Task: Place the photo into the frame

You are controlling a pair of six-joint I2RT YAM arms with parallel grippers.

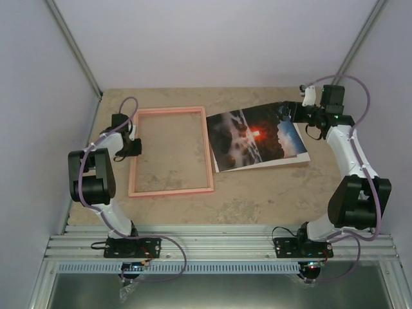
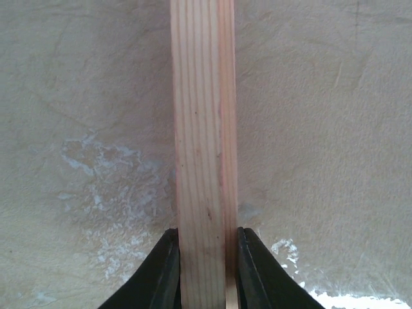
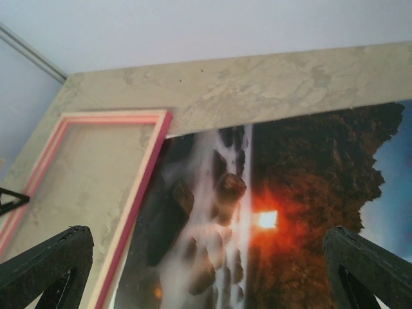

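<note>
Left claw (image 2: 206, 235) is clamped tight on the frame (image 2: 203, 129), one black finger on each side of its left rail, pinning it flat on the worktop (image 1: 257, 199). Bare wood grain shows on that rail with pink down its edge: stiff, light, easy to brace.

Across to the right claw (image 3: 206, 232): fingers spread wide, nothing between them, poised over the far right corner of the photo (image 1: 257, 138). The print lies face up just to the right of the frame, skewed, with the red sun near its middle.

My read is that this thing is thin, light and floppy. The glossy face is likely slick under the pads and quick to crease. A pinch at a corner or along a free edge looks like the sensible hold, and the far right corner is the one in reach.

Now the doubts. The right fingertips, at least, are well clear of the print. The photo's left edge meets the frame's right rail, lapping or merely abutting, I can't say which. A pale strip runs along the photo's near edge, maybe its back, maybe something beneath. Only worktop shows through the frame's opening.
</note>
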